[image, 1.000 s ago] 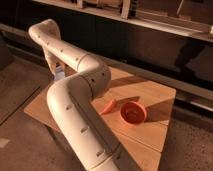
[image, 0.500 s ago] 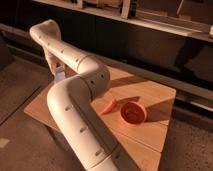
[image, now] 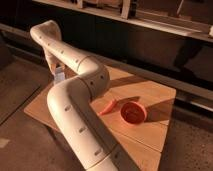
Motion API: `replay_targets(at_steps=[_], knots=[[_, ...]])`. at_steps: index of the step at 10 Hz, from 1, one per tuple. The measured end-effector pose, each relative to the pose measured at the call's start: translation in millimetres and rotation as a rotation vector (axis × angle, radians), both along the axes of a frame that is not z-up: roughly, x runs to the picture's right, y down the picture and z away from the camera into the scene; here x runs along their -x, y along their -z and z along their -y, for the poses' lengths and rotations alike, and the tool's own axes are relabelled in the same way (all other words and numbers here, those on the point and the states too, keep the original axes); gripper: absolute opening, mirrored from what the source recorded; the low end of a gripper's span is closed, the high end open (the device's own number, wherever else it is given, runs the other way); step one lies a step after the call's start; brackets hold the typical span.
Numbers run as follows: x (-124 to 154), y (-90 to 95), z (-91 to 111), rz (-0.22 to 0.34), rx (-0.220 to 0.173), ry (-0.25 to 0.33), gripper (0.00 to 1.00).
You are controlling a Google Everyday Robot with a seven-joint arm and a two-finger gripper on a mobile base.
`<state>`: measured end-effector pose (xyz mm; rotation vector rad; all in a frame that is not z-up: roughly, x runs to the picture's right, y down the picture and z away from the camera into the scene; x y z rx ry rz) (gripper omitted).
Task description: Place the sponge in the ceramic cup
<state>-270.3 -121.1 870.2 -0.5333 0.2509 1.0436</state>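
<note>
My gripper point(image: 57, 72) hangs from the wrist at the far left, above the back-left edge of the wooden table point(image: 150, 95). A small light-blue block, the sponge point(image: 59, 78), sits at its tip, off the table surface, with the gripper shut on it. The ceramic cup is hidden. My thick white arm point(image: 80, 100) crosses the left half of the table and covers what lies there.
A red-orange bowl point(image: 133, 113) stands right of the table's middle, with an orange carrot-like object point(image: 108, 106) just left of it. A dark wall and a shelf ledge point(image: 165, 27) run behind the table. Bare floor lies to the left.
</note>
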Motion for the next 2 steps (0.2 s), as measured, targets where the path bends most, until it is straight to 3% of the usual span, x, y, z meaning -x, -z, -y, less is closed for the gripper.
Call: replay_targets(at_steps=[2], knots=[[0.0,-1.0,-1.0,-0.001,0.001,0.001,0.00]])
